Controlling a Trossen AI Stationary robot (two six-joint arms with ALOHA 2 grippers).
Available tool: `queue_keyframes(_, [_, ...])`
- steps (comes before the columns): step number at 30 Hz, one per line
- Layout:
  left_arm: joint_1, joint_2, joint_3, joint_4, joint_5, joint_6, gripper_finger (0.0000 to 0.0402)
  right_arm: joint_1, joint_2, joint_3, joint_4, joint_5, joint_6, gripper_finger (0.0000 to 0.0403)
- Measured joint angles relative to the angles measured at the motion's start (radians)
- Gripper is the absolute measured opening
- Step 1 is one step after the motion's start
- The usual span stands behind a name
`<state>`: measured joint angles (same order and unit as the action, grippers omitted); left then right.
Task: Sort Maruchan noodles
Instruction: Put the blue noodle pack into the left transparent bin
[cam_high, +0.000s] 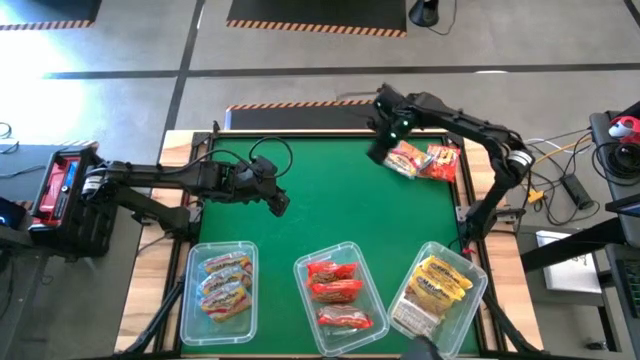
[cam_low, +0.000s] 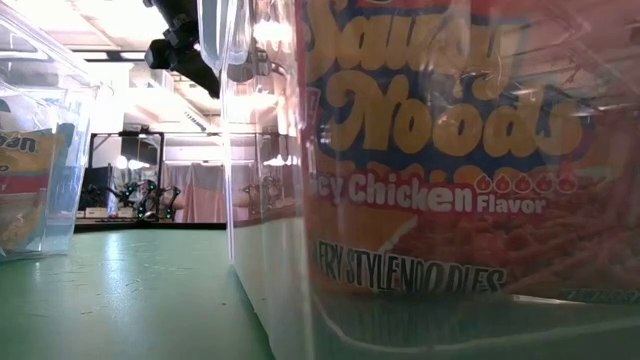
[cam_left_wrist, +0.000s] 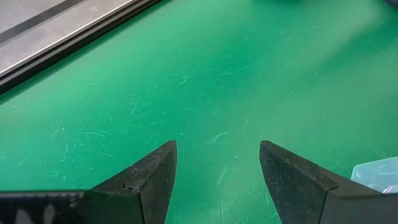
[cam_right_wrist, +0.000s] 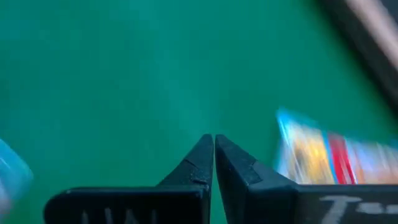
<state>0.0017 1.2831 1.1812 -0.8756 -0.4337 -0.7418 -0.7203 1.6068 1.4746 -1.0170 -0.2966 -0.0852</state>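
Note:
Two loose Maruchan packets lie flat on the green mat near the far right corner: an orange-pink one (cam_high: 408, 158) and a red one (cam_high: 443, 163). My right gripper (cam_high: 385, 150) hovers just left of them, shut and empty; its wrist view shows the shut fingertips (cam_right_wrist: 213, 140) over bare mat with a packet (cam_right_wrist: 336, 155) beside them. My left gripper (cam_high: 281, 203) is open over bare mat left of centre (cam_left_wrist: 217, 152). Other packets lie in three clear bins by the near edge: orange-pink (cam_high: 224, 283), red (cam_high: 338, 290) and yellow (cam_high: 438, 283).
The three clear bins stand in a row along the near edge: left (cam_high: 187, 300), middle (cam_high: 372, 282), right (cam_high: 470, 300). The middle bin's wall, with a red packet (cam_low: 440, 150) behind it, fills most of the low view. The mat's centre (cam_high: 340, 200) is bare. Cables lie beyond the table's right side.

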Motion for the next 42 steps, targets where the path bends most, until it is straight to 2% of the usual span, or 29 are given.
queue_keyframes(3, [-0.001, 0.0, 0.0, -0.001, 0.0, 0.0, 0.0213, 0.003, -0.005, -0.015, 0.246, -0.045, 0.106, 0.0008])
queue_keyframes(5, [-0.002, 0.0, 0.0, -0.007, 0.0, -0.001, 0.0213, 0.001, 0.012, -0.016, 0.315, -0.044, 0.185, 0.0009])
queue_keyframes(7, [-0.007, 0.0, 0.0, -0.01, 0.0, -0.006, 0.0213, -0.005, 0.041, -0.017, 0.311, -0.044, 0.242, 0.0008])
queue_keyframes(12, [-0.027, 0.0, 0.0, -0.012, -0.001, -0.011, 0.0213, -0.004, 0.143, -0.024, 0.137, -0.017, 0.257, 0.0008])
queue_keyframes(15, [-0.033, 0.0, -0.002, -0.012, -0.001, -0.014, 0.0213, 0.003, 0.169, -0.025, 0.086, 0.096, 0.236, 0.0008])
queue_keyframes(19, [-0.034, 0.0, -0.012, -0.017, -0.001, -0.026, 0.0213, -0.005, 0.16, -0.023, 0.067, 0.141, 0.239, 0.0008])
queue_keyframes(26, [-0.044, 0.0, -0.021, -0.019, -0.001, -0.035, 0.0213, -0.012, 0.162, -0.057, -0.201, 0.221, 0.205, 0.0008])
queue_keyframes(33, [-0.045, 0.0, -0.024, -0.021, -0.001, -0.035, 0.0213, -0.013, 0.131, -0.145, -0.358, 0.305, 0.158, 0.0008])
queue_keyframes(42, [-0.044, -0.003, -0.025, -0.025, -0.001, -0.035, 0.0213, -0.064, 0.098, -0.23, -0.552, 0.338, 0.138, 0.0008])
